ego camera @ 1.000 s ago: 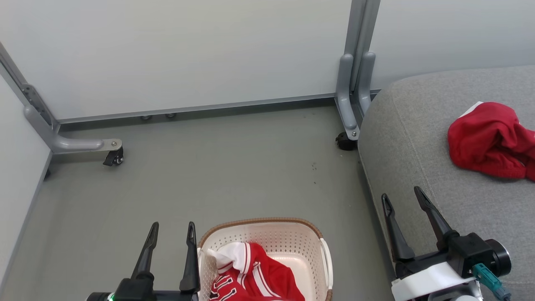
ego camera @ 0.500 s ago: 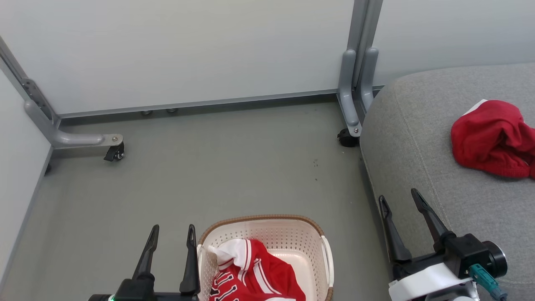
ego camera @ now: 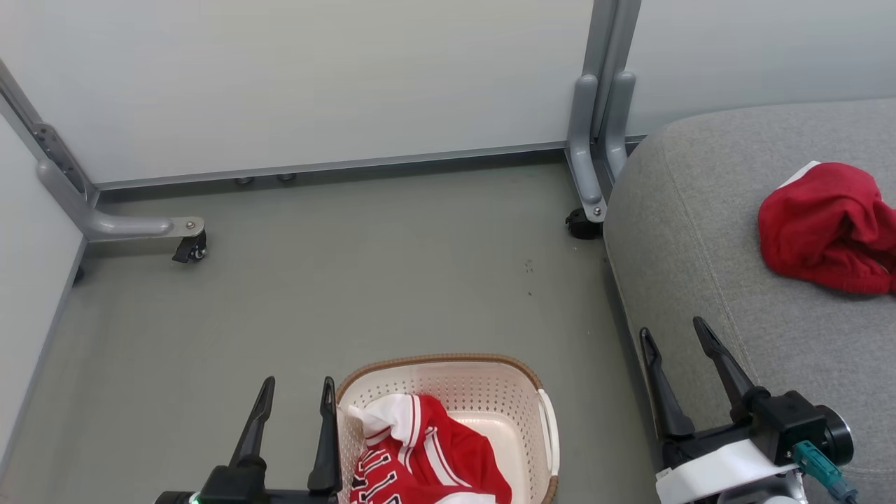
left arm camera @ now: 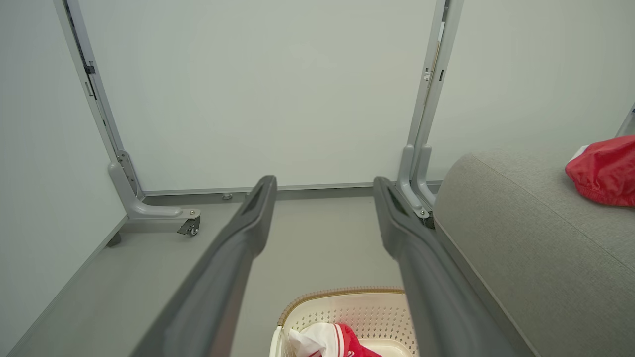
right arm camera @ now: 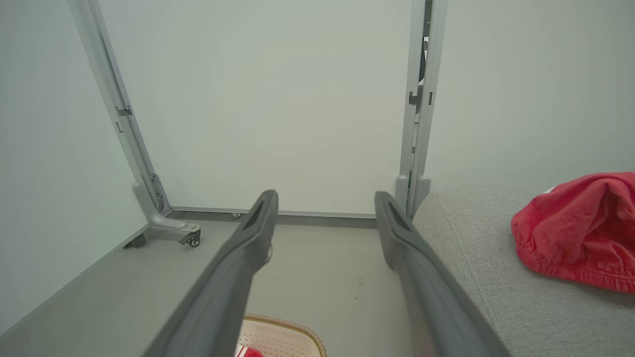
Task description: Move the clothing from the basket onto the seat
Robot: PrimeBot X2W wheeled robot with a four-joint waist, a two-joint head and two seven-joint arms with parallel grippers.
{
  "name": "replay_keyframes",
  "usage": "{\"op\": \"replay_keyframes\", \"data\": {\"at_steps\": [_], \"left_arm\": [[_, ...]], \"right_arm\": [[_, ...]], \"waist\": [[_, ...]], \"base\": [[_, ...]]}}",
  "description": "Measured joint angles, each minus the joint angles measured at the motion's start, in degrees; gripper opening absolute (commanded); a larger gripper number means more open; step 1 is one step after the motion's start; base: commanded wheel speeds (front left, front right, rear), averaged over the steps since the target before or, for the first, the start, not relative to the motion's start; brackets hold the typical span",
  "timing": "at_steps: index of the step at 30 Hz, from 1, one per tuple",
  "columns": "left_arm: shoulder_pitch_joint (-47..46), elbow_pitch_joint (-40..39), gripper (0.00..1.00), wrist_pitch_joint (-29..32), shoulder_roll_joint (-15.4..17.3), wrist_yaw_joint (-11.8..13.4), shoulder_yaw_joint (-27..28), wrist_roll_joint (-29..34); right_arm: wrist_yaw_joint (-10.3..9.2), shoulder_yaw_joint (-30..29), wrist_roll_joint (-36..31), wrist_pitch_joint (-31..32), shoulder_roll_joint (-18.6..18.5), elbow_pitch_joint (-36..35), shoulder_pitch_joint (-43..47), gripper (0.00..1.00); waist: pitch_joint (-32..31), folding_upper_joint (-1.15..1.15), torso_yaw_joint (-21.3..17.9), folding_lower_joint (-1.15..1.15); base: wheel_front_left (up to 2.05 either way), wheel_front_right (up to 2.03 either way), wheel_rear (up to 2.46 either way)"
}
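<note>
A red jersey (ego camera: 427,458) with white trim and black-and-white numbers lies crumpled in the cream perforated basket (ego camera: 490,381) on the floor at the bottom centre. A second red garment (ego camera: 826,227) rests on the grey seat (ego camera: 707,231) at the right. My left gripper (ego camera: 297,392) hangs open just left of the basket's rim, fingers empty. At the seat's near left edge my right gripper (ego camera: 672,334) stands open and empty. The left wrist view has the basket (left arm camera: 342,302), jersey (left arm camera: 337,339) and seat (left arm camera: 521,223); the right wrist view has the red garment (right arm camera: 580,230).
Pale partition panels close off the back and left. Their grey metal feet (ego camera: 133,227) end in black castors (ego camera: 190,250), with another castor (ego camera: 579,225) beside the seat's far corner. Grey floor (ego camera: 364,280) stretches between the basket and the panels.
The whole head view has shifted slightly, so the camera moved. Both grippers stay open and empty in much the same spots; the garments have not moved.
</note>
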Motion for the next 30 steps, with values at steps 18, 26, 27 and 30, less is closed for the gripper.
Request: {"op": "replay_keyframes", "data": {"at_steps": [18, 26, 27, 30], "left_arm": [[-5.27, 8.36, 1.0, 0.01, 0.0, -3.97, -3.38, 1.94], [-15.78, 19.73, 1.0, 0.01, 0.18, -6.77, -7.11, 5.88], [-17.5, 21.96, 1.0, 0.01, 0.43, -7.38, -8.14, 6.6], [-23.4, 28.29, 1.0, 0.01, 1.27, -8.83, -11.6, 9.21]], "right_arm": [[0.0, -7.05, -1.43, 0.0, 0.47, -0.97, -3.52, 1.0], [0.0, -9.47, -2.03, 0.0, 0.57, -3.33, -9.41, 1.0], [0.0, -9.64, -2.02, 0.0, 0.54, -3.46, -10.12, 1.0], [0.0, -10.29, -2.01, 0.0, 0.45, -4.04, -12.06, 1.0]], "waist": [[4.96, 0.0, -0.06, 0.0], [12.39, 0.0, -0.69, 0.0], [13.54, 0.0, -0.85, 0.01], [16.89, 0.0, -1.33, 0.01]], "base": [[0.0, 0.0, 0.0], [0.0, 0.0, 0.0], [0.0, 0.0, 0.0], [0.0, 0.0, 0.0]]}}
